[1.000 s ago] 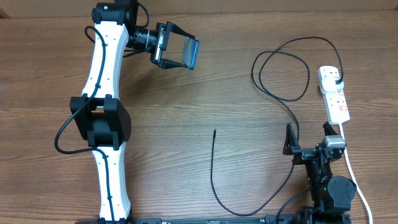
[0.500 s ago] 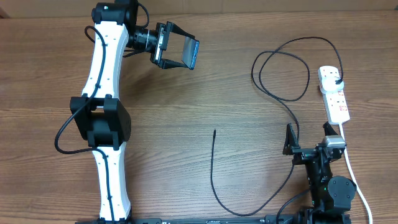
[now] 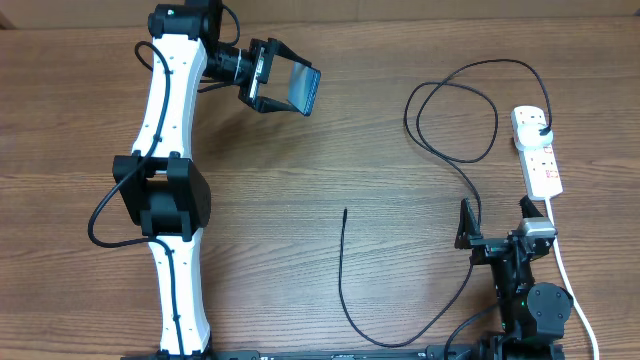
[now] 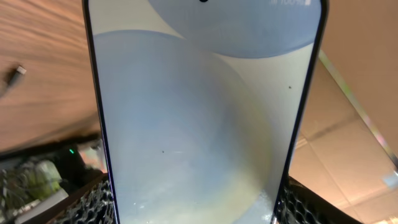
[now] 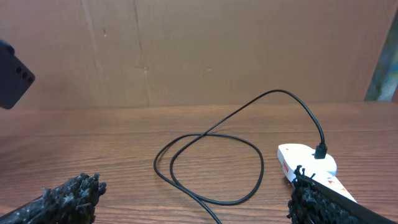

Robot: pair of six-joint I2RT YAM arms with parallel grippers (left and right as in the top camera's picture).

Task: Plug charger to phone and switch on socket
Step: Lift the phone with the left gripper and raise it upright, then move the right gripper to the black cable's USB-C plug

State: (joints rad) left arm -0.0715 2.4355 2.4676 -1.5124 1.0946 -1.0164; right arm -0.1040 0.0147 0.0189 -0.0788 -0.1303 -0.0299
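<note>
My left gripper (image 3: 285,82) holds the phone (image 3: 304,90) off the table at the back left, jaws shut on its two long edges. In the left wrist view the lit pale-blue screen of the phone (image 4: 205,118) fills the frame between my fingers (image 4: 93,202). The charger (image 3: 455,155) loops across the right side; its plug (image 3: 541,133) sits in the socket (image 3: 538,150) and its connector tip (image 3: 345,211) lies free mid-table. My right gripper (image 3: 496,218) stands open and empty at the front right, with the charger (image 5: 211,140) and the socket (image 5: 305,160) just ahead of it.
The socket's thick white cord (image 3: 570,280) runs down the right edge past the right arm's base. The charger's slack curves along the front of the table (image 3: 400,335). A dark block (image 5: 12,73) shows at the right wrist view's left edge.
The phone in my left gripper has tilted slightly. The right arm, the charger and the socket have not moved.
</note>
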